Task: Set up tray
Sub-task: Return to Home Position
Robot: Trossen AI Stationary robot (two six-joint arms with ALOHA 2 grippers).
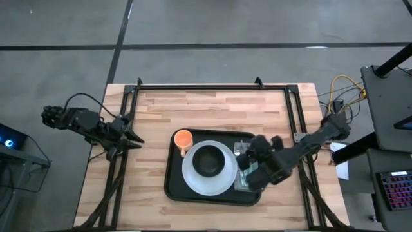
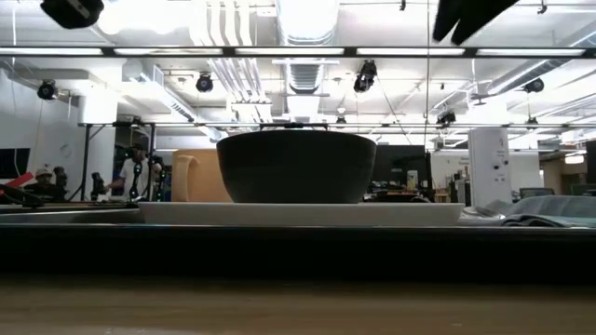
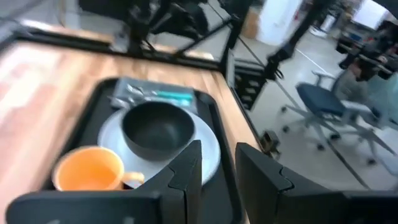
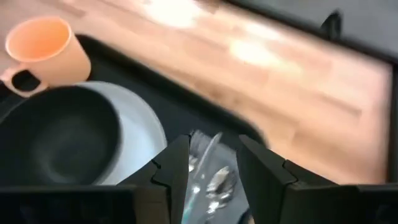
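The black tray (image 1: pixel 171 185) lies on the wooden table. On it rests a white plate (image 1: pixel 193 183) carrying a black bowl (image 1: pixel 207 160). An orange cup (image 1: pixel 183 138) stands at the tray's far left corner. Shiny cutlery (image 4: pixel 208 175) lies on a grey napkin (image 3: pixel 155 87) along the tray's right side. My right gripper (image 4: pixel 214 165) is open and raised above the cutlery, partly hiding the napkin from above. My left gripper (image 1: pixel 136 140) is open and waits at the table's left edge, pointing toward the tray.
Bare wood (image 1: pixel 212 109) stretches between the tray and the table's far edge, and also left of the tray. Black frame rails (image 1: pixel 212 87) run along the far edge and both sides. Cables and a keyboard (image 1: pixel 393 187) sit off the table to the right.
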